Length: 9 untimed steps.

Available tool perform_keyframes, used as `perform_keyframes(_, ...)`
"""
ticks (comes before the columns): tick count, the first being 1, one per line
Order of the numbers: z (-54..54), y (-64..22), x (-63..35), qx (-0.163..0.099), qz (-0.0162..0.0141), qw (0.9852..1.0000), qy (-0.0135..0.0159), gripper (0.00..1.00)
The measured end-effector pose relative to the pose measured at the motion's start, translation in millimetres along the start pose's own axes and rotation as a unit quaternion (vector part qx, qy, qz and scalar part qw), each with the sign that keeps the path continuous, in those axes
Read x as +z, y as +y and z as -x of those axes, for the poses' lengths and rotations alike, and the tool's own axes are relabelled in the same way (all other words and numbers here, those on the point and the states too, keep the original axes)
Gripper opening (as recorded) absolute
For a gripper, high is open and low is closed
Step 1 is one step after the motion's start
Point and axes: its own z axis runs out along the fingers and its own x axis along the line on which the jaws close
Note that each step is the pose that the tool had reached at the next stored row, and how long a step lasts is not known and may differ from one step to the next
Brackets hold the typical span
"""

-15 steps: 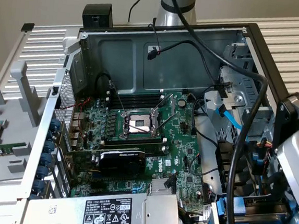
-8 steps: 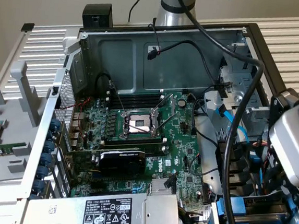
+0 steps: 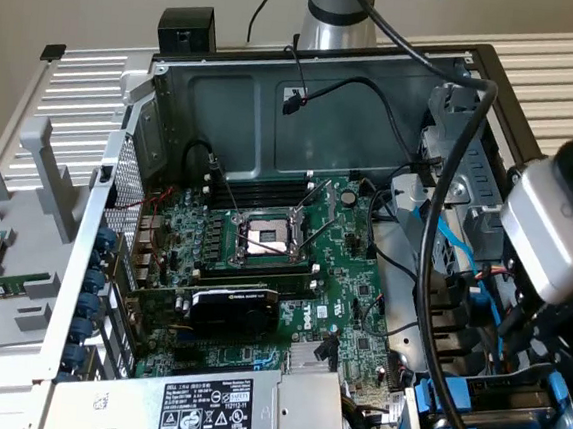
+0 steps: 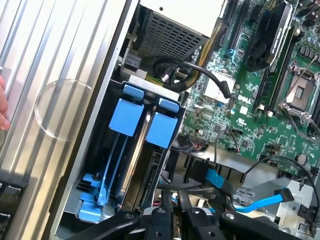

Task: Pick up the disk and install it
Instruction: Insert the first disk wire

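As I peer down the wrist camera, the disk (image 4: 144,142) stands on edge in its blue carrier, slotted in the drive bay (image 4: 102,127) beside the motherboard (image 4: 260,100). My hand (image 4: 182,220) hovers close at its end; spread or pinching, I cannot tell.

Disk (image 4: 140,150): silver, in blue carrier (image 4: 161,130), standing on edge in the drive bay (image 4: 161,172), at 5 o'clock in my exterior view.
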Motion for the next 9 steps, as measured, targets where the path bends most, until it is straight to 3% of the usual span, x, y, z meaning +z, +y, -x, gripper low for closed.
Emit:
perform_keyframes(6,12.3,-2.8,1.1,0.001,0.009,0.9996,0.0284,0.16)
perform_keyframes(9,16.9,-3.7,1.3,0.002,0.0147,0.9988,0.046,0.16)
